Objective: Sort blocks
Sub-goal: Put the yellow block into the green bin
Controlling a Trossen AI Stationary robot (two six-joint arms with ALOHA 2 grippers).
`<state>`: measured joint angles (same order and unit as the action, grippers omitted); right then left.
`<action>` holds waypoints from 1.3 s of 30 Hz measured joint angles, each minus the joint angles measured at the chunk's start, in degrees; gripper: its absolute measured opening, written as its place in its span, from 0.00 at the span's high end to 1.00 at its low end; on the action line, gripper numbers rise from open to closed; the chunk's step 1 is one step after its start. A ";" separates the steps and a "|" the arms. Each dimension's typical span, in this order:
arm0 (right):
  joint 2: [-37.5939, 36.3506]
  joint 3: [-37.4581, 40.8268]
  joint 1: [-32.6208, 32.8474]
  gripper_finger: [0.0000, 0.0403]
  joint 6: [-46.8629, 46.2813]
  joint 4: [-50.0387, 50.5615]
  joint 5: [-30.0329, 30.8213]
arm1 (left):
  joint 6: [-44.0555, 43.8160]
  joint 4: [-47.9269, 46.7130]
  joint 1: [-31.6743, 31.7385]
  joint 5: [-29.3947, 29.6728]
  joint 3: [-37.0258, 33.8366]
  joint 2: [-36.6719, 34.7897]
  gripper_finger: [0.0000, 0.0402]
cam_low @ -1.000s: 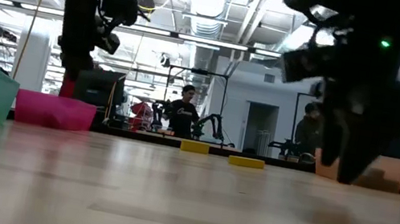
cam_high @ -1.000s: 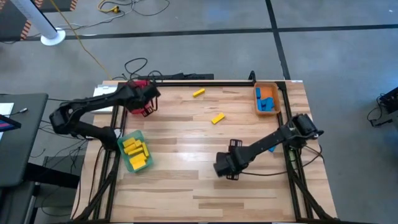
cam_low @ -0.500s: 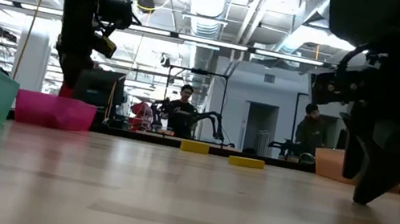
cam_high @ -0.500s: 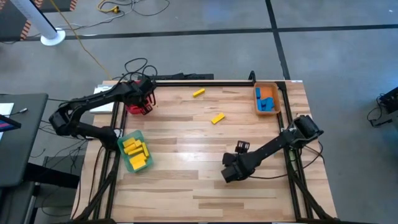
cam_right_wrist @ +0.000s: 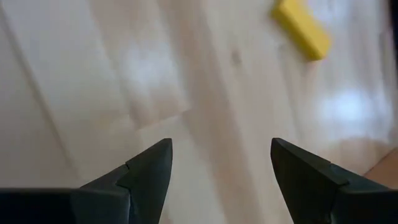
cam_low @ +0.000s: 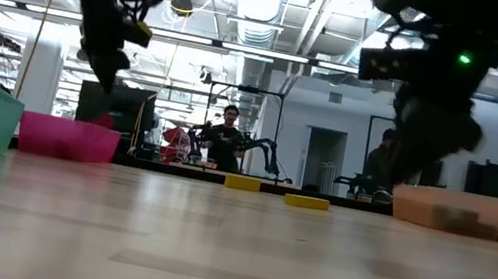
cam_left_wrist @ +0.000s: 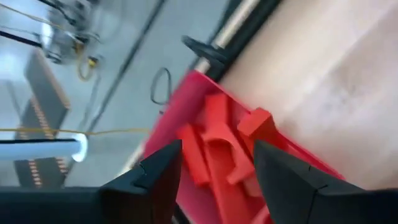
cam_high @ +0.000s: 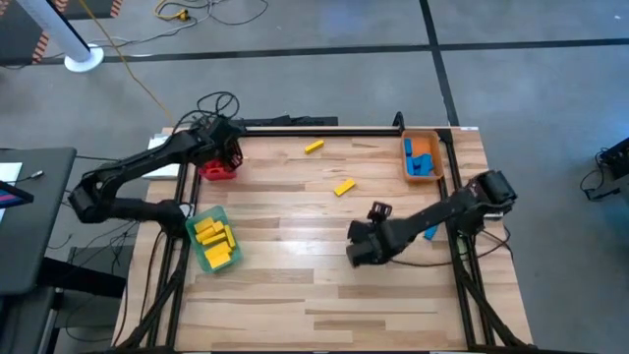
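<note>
- Red blocks (cam_left_wrist: 214, 146) lie piled in the red tray (cam_high: 217, 169) at the far left corner of the tabletop (cam_high: 295, 265); the left wrist view shows several of them leaning on one another inside it.
- Left end effector (cam_high: 228, 149) hangs just above that red tray, its fingers (cam_left_wrist: 155, 177) apart with nothing between them.
- Yellow blocks (cam_high: 213, 236) fill the green tray (cam_high: 218, 261), which sits nearer the front edge than the red tray, on the same left side.
- Two more yellow blocks lie loose on the wood to the right of the red tray: one (cam_high: 314, 146) near the far edge, the other (cam_high: 344, 186) a little closer to the middle.
- Blue blocks (cam_high: 421, 157) rest in the orange tray (cam_high: 438, 147), at the far corner opposite the red tray.
- Right end effector (cam_high: 360, 246) is over bare wood well to the right of the red tray and nearer the front, fingers (cam_right_wrist: 146, 174) spread wide and empty; a yellow block (cam_right_wrist: 301, 28) shows ahead of it.
- A person (cam_low: 225, 142) stands in the room beyond the tabletop.
</note>
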<state>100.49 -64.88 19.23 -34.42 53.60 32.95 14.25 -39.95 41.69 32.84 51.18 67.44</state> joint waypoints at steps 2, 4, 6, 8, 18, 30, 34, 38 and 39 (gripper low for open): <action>-1.87 -0.04 -2.33 0.29 3.39 -0.31 0.22 | 0.93 1.18 -0.03 1.88 0.00 -1.87 0.52; -3.31 -0.09 -4.71 0.29 7.59 -0.92 0.31 | 1.89 1.99 -0.02 4.37 0.00 -3.40 0.52; -4.43 -0.09 -7.15 0.29 12.60 -1.10 0.34 | 2.18 2.09 0.00 4.12 0.00 -4.75 0.53; -5.39 -0.09 -9.64 0.29 18.35 -1.59 0.28 | 1.59 1.71 0.00 0.19 0.00 -6.35 0.53; -5.68 -0.09 -24.38 0.29 42.72 -7.26 -14.29 | -5.35 -3.17 -4.66 -38.58 0.00 -11.32 0.53; -5.19 -0.11 -35.92 0.29 57.93 -21.17 -30.78 | -14.63 5.55 -29.32 -41.21 -7.11 -11.22 0.53; -3.04 -0.18 -37.94 0.29 58.82 -21.58 -33.25 | -18.78 14.16 -36.87 -41.21 -12.50 -11.22 0.53; 1.37 -0.17 -38.54 0.29 60.33 -22.69 -34.25 | -22.81 23.06 -43.54 -41.14 -17.00 -11.22 0.53; 2.39 -0.17 -38.54 0.29 60.84 -23.42 -34.29 | -23.54 25.17 -44.96 -41.15 -17.90 -11.22 0.53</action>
<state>102.89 -65.06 -19.31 26.42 30.18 -1.34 -9.29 -14.79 -3.27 -8.30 33.28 56.23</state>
